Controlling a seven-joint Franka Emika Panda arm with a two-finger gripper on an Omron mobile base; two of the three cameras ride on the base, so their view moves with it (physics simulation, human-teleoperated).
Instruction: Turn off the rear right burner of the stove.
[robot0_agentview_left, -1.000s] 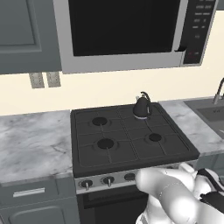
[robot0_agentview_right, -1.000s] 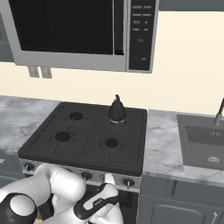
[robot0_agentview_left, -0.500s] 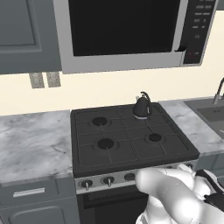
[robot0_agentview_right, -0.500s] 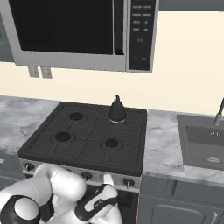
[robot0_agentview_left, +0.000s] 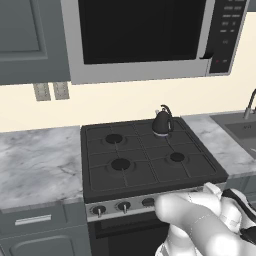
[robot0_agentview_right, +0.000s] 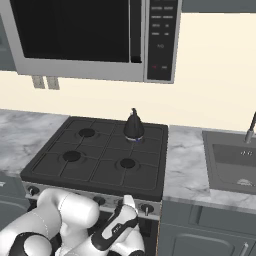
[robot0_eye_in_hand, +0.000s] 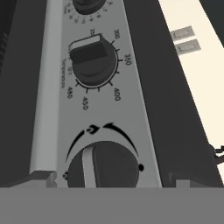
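1. Barely any change across the last second: arm crept slightly nearer the silver knob strip of the stove.
2. Rear right burner under the kettle, faint bluish ring, apparently lit.
3. Burner knob between the fingertips; pincer spread, not yet pinching.
4. Twist outstanding.
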